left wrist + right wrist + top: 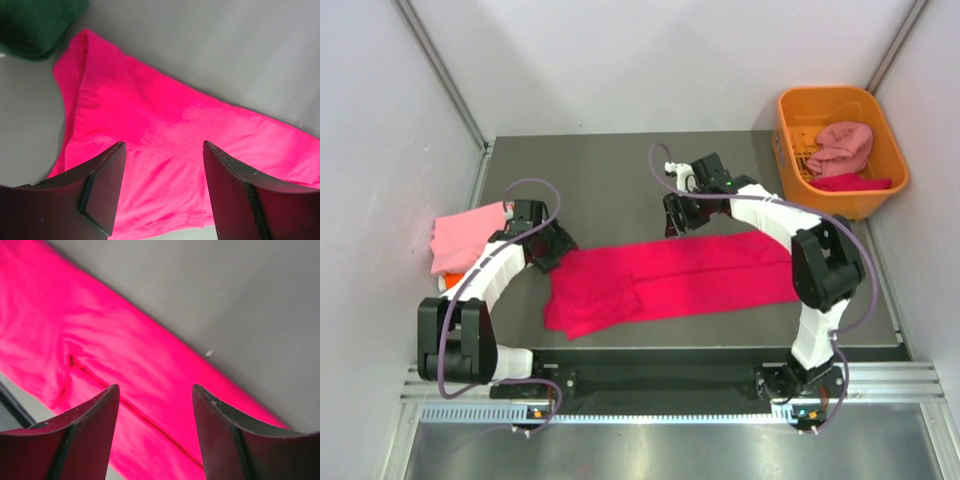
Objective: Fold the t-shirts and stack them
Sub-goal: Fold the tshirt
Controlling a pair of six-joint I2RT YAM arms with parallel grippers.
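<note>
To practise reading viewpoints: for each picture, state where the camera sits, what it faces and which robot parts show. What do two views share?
Top external: above and behind the robot, looking down on the table; both arms show.
Left wrist: on the left arm, facing the crimson shirt; open left tool shows.
Right wrist: on the right arm, same shirt; open right tool shows.
Both wrist views share that shirt.

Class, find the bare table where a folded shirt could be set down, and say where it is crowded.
Free: the far strip of table between the pink stack and the orange basket, behind the crimson shirt; a thin strip along the near edge. Crowded: the left side, by the stack and the left gripper.
</note>
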